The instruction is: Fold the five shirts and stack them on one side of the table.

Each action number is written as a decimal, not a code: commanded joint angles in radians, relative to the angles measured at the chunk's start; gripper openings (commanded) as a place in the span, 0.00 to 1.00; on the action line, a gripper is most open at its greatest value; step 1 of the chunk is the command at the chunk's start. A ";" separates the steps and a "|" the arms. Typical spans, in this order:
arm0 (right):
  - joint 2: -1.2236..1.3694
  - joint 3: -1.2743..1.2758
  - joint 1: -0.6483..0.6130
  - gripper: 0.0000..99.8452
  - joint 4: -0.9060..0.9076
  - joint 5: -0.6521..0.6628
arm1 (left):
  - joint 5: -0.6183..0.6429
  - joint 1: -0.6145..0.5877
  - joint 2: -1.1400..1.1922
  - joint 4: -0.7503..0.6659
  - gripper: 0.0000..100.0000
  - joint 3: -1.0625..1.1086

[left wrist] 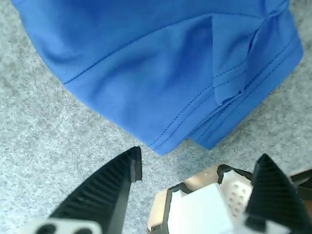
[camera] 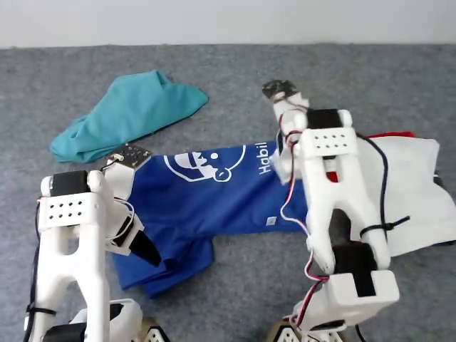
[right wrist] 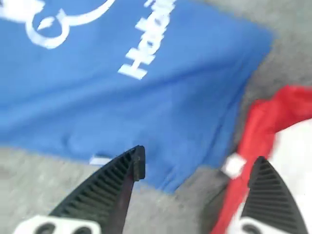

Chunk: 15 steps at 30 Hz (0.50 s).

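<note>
From above, the blue shirt [camera: 206, 192] lies spread across the middle of the grey table [camera: 242, 71], already folded in half, its near-left part rumpled. A teal shirt [camera: 128, 114] lies bunched at the far left, apart from it. A white shirt [camera: 413, 192] lies at the right with a red shirt [camera: 388, 134] peeking from under its far edge. The left arm [camera: 71, 214] stands over the blue shirt's near-left corner. The right arm [camera: 335, 178] stands over its right end.

In the left wrist view, the left gripper [left wrist: 200, 155] is released, jaws wide, over bare table just beside the blue shirt's doubled hem. It holds nothing.

In the right wrist view, the right gripper [right wrist: 200, 155] is likewise spread and empty. It straddles the blue shirt's right edge, with red cloth just beside one finger.

The risks, as I judge them:
- The right jaws may pinch red fabric along with blue, because the two lie so close, and drag the neighbouring shirt into the fold.
- The left jaws may catch only the top layer of the bunched hem, so the fold comes up skewed.
- The rough table covering may hold the cloth back.
</note>
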 commanded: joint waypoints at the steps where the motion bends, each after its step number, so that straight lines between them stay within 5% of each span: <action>1: -0.054 0.112 -0.002 0.34 -0.016 -0.054 | -0.011 -0.003 -0.028 0.011 0.35 0.002; 8: -0.050 0.158 0.047 0.19 -0.044 -0.075 | -0.011 0.000 -0.026 0.009 0.35 0.002; 15: -0.047 0.245 0.059 0.20 -0.061 -0.063 | -0.011 -0.003 -0.026 0.011 0.35 0.002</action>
